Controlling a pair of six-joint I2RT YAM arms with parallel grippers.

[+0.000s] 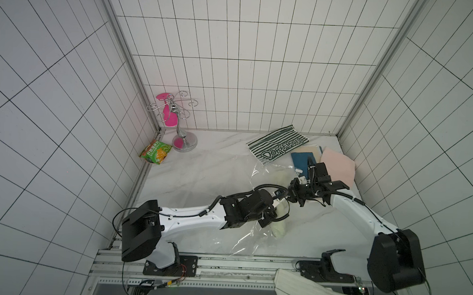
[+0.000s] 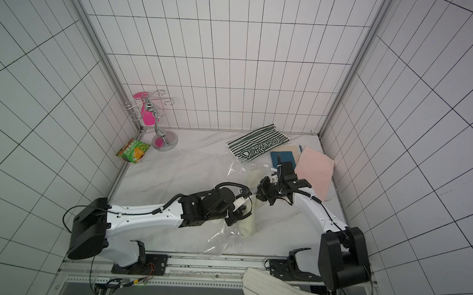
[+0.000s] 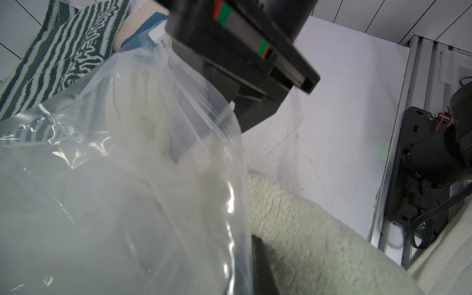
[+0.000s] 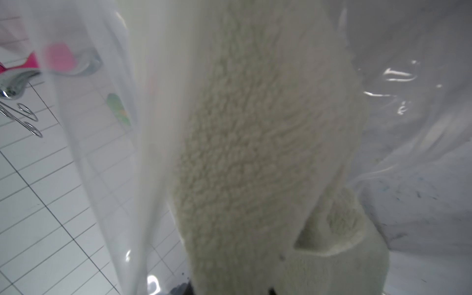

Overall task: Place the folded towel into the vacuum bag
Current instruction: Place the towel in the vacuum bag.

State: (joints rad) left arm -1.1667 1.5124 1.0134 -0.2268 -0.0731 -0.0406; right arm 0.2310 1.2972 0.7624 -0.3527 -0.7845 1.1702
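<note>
**Towel halfway through the bag mouth**

The folded towel (image 1: 279, 228) lay partly inside the vacuum bag (image 1: 249, 237) on the desk (image 1: 201, 179), with its near end outside the mouth. Doing the step well meant holding the mouth lifted and feeding the towel in straight, without bunching. The left tool (image 1: 279, 207) was fully closed, seemingly pinching the bag's rim. The right tool (image 1: 295, 198), its jaws unreadable, appeared to grip the towel.

left arm (image 1: 188, 220): stretched low from its base toward the right arm, wrist bent
left gripper (image 1: 281, 204): jaws closed
right arm (image 1: 364, 214): reaches forward and inward from its base
right gripper (image 1: 296, 196): just beside left gripper, tips facing it; jaws unreadable
</note>
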